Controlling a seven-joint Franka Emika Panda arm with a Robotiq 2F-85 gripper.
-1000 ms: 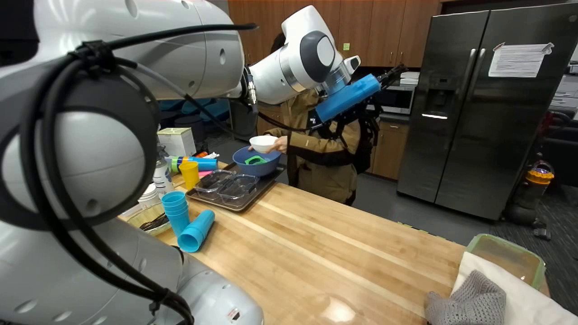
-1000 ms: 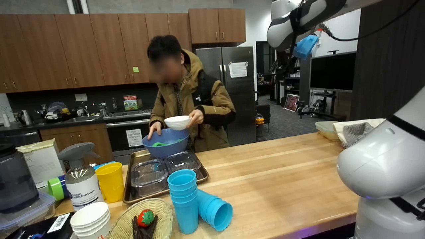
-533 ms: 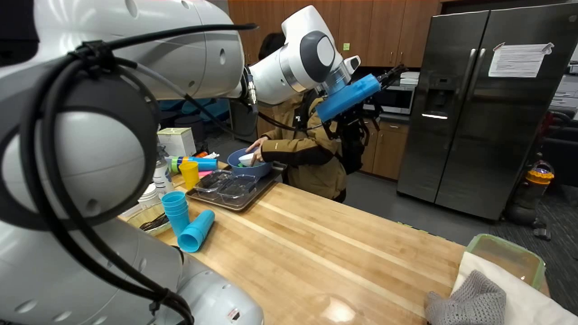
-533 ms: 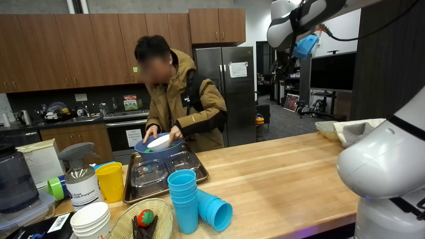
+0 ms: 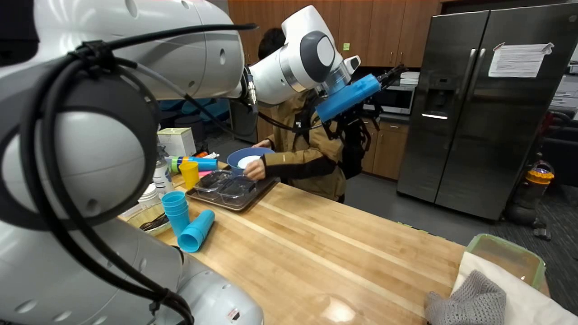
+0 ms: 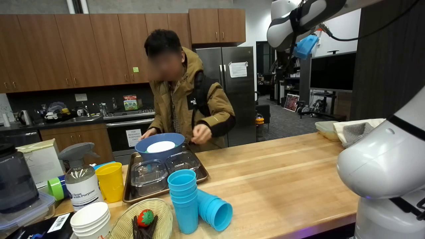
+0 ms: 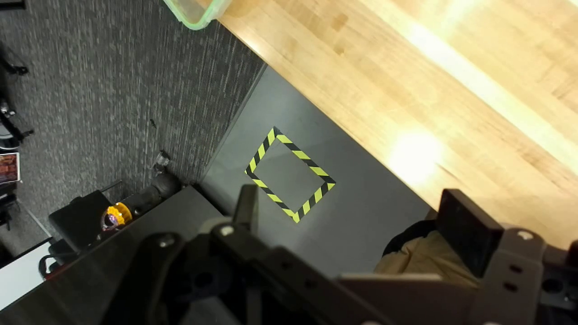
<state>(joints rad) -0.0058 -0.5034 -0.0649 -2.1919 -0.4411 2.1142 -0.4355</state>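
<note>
1. Our gripper (image 7: 354, 212) hangs in the air, its jaws spread wide with nothing between them. In the wrist view a brown jacket (image 7: 420, 257) shows behind one side of it; we cannot judge the depth, so a careless swing could strike the person (image 6: 187, 94) wearing it.

2. The white bowl (image 6: 161, 146) lies inside the blue bowl (image 6: 156, 156), over the far part of the tray (image 6: 128, 189), at the left of the scene. We see a lifted hand (image 6: 201, 133) off the rim, to its right; whether the left-side hand (image 6: 148, 133) grips, we cannot tell. A knock on a poorly steadied blue bowl might tip or slide the white one.

3. Two clear containers (image 6: 149, 177) crowd the tray's near side. If the blue bowl were pulled nearer, we would expect it to ride up on them or shove them along.

4. Nearer still stands a tall, narrow stack of blue cups (image 6: 184, 205). A bump could topple it into the basket (image 6: 127, 214) on its left, and the lying cups (image 6: 207, 206) on its right could roll.

5. At the right, a white cloth (image 5: 533, 300) partly covers a green-rimmed box (image 5: 508, 257); snagged by a low pass, it could drag the box.
</note>
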